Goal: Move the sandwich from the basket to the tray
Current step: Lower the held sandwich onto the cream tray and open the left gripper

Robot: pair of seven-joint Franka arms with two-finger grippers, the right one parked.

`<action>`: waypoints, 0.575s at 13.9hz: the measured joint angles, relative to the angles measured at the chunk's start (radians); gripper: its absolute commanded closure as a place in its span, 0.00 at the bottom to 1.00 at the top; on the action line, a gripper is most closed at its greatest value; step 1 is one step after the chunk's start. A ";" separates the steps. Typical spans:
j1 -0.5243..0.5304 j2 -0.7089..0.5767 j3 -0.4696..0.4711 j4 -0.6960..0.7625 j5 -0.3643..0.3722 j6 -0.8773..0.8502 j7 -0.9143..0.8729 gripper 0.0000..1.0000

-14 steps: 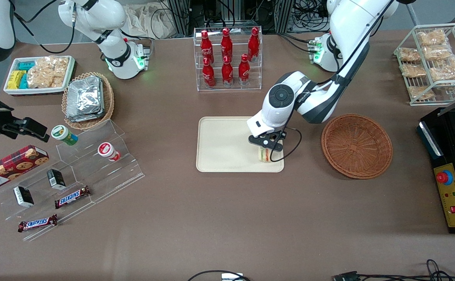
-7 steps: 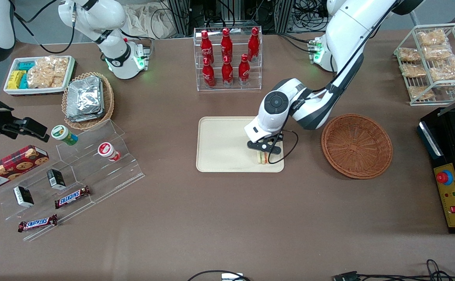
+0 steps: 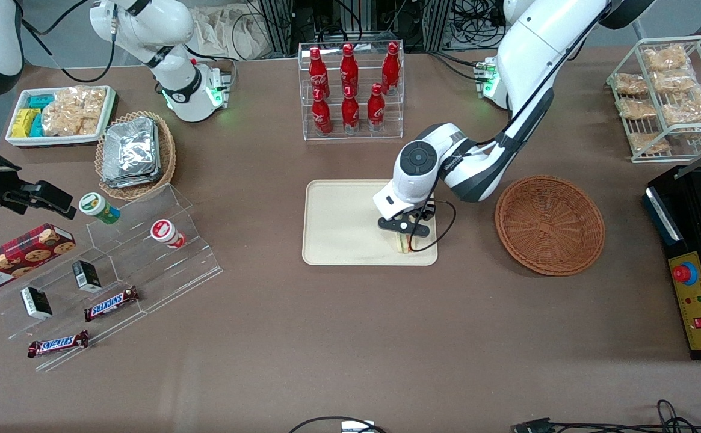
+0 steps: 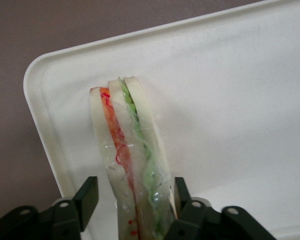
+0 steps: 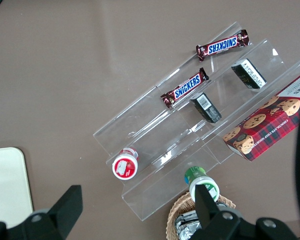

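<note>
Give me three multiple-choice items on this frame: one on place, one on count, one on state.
1. Where is the sandwich?
A. in the basket
B. on the tray, by a corner
C. on the bare table

2. How many red bottles stand in the clear rack?
A. four
B. six
C. eight

3. How is the gripper?
A. open around the sandwich
B. shut on nothing
C. away over the basket

Key: 1 B, the tray lies under it; 2 B, six show; 3 A, gaps show beside both fingers; the basket holds nothing.
</note>
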 measured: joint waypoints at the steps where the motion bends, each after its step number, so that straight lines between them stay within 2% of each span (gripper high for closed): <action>1: 0.000 0.000 0.000 0.000 0.000 0.000 0.000 0.01; 5: 0.001 -0.002 0.003 0.023 0.001 -0.007 -0.001 0.00; 8: 0.009 -0.008 0.009 0.117 0.001 -0.102 -0.012 0.00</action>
